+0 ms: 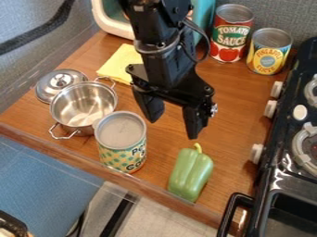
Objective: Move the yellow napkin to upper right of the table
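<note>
At the upper left of the desk (232, 113), beyond the steel pot (84, 104) and partly behind the black arm (164, 65): the yellow napkin (121, 62), lying low and nearly flat. Probably light, soft and thin, whether cloth or paper impossible to tell; hard to break, easy to crumple, and likely to droop once off the wood. Above the desk, nearer the middle: the tool (173, 127), open, with a wide gap between the fingers and nothing in it. Best to come down from above onto the exposed left part, clear of the pot's handle (105, 80), and to pinch up a small fold rather than scrape at the flat surface. With too shallow a bite, a risk of slipping off; with too low a carry, of brushing the cans at the upper right. As for labels: on one rear can (231, 34), red with pictured tomatoes and pale lettering over a green band; on its neighbour, the shorter can (269, 52), yellow and blue with lettering around a round emblem; on the front can (122, 141), a dotted pattern in green and yellow with large dark letters, partly turned away. On the napkin, no visible print.
</note>
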